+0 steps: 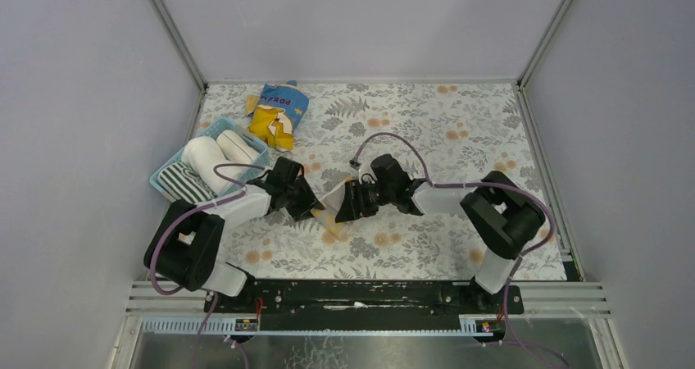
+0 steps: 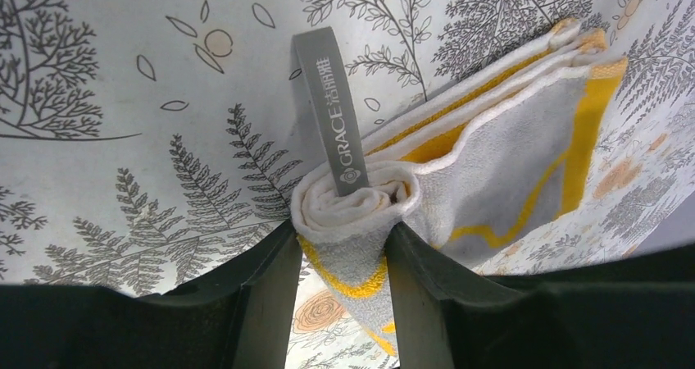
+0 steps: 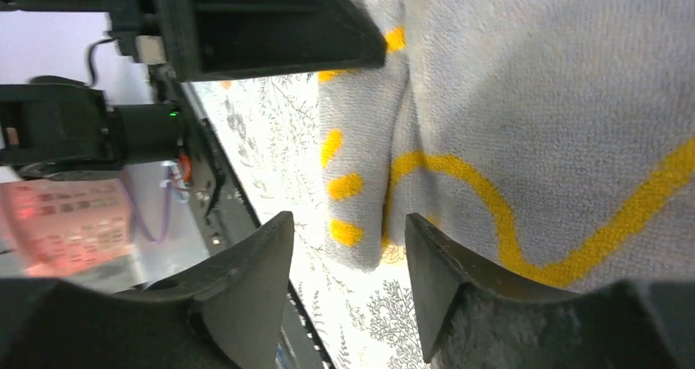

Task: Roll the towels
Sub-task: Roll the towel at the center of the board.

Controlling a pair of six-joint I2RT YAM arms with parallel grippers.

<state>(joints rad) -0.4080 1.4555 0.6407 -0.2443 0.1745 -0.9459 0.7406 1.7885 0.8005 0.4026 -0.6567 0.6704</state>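
The light grey towel with yellow marks [image 1: 333, 198] is held off the table between my two grippers. My left gripper [image 1: 311, 205] is shut on its rolled end; in the left wrist view the roll [image 2: 354, 197] sits between the fingers [image 2: 340, 250], with a grey label loop [image 2: 332, 107] sticking out. My right gripper [image 1: 347, 203] is open at the other side; in the right wrist view [image 3: 348, 225] the towel [image 3: 533, 98] lies beyond the open fingers. Two rolled cream towels [image 1: 215, 154] and a striped towel [image 1: 185, 182] lie in the basket.
The light blue basket [image 1: 215, 126] stands at the left of the floral table cover. A blue-and-yellow snack bag [image 1: 279, 111] lies behind it. The black rail [image 1: 361, 291] with both arm bases runs along the near edge. Grey walls close in the sides.
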